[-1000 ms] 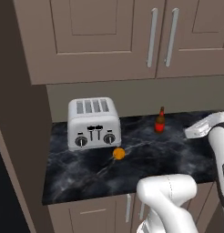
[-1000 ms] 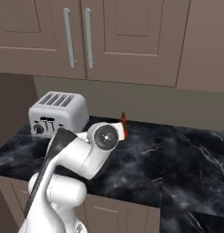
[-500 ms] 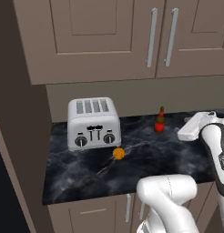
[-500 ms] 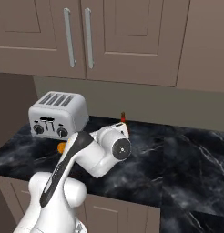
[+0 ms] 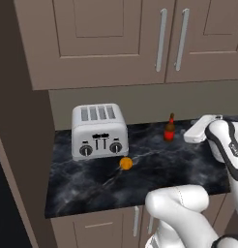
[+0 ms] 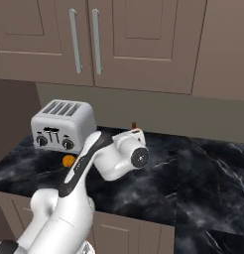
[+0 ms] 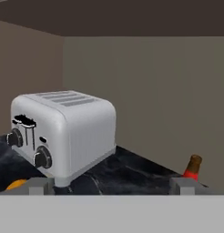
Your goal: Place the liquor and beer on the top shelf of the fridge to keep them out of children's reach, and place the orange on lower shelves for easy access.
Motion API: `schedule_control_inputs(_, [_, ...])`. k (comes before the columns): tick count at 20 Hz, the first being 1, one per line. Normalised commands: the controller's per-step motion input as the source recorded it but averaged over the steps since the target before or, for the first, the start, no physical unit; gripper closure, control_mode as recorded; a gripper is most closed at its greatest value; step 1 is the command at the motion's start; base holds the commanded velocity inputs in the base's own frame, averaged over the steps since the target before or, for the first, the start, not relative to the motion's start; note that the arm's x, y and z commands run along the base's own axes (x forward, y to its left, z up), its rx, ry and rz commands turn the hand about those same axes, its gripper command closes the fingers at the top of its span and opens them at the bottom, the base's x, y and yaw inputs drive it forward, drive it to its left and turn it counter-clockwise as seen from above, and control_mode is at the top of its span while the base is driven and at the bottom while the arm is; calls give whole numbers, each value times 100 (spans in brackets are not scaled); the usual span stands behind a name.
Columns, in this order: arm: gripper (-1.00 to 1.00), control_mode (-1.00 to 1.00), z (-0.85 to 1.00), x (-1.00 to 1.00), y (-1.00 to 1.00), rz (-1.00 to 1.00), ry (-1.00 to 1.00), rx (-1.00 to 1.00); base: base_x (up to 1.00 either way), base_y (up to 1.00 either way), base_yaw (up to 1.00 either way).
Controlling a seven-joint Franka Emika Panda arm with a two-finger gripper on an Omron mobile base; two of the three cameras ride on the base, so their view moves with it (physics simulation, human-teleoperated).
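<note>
left base view: a black marbled counter [image 5: 155,167] runs beneath brown wall cabinets [image 5: 116,38] with grey bar handles. a silver four-slot toaster [image 5: 99,131] stands at the back left of the counter, its two knobs facing forward. the orange [image 5: 126,163] lies on the counter just in front of the toaster's right corner, apart from it. the beer [image 5: 169,129], a slim dark bottle with a red label and an orange-red neck, stands upright near the back wall, well to the right of the toaster. the white arm rises from the lower right, and its hand reaches in from the right edge, level with the beer and to its right.

right base view: the arm crosses the foreground; the orange [image 6: 68,159] shows just left of the forearm, below the toaster [image 6: 62,126]. the dark tip of the beer [image 6: 134,124] shows above the wrist, the rest hidden behind it.

hand view: the gripper [image 7: 112,185] looks level across the counter. its two fingertips [image 7: 40,185] stand spread to their widest, with nothing between them. the toaster [image 7: 63,134] stands ahead to the left, the beer [image 7: 192,168] ahead to the right against the wall, and an edge of the orange [image 7: 16,184] shows just beside the left fingertip.
</note>
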Motion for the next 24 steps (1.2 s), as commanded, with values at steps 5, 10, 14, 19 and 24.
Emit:
schedule_control_inputs(5, [-100, -100, 0, 28, -20, 0, 0, 3, 0, 0, 0])
schedule_control_inputs(10, [-100, -100, -6, 14, -2, 0, -1, 0, 0, 0, 0])
schedule_control_inputs(14, [-100, -100, -12, 12, 0, 1, -2, 0, 0, 0, 0])
schedule_control_inputs(19, [-100, -100, -17, 25, 0, 0, -2, 0, 0, 0, 0])
schedule_control_inputs(24, [-100, -100, -16, 31, 0, 0, -2, 0, 0, 0, 0])
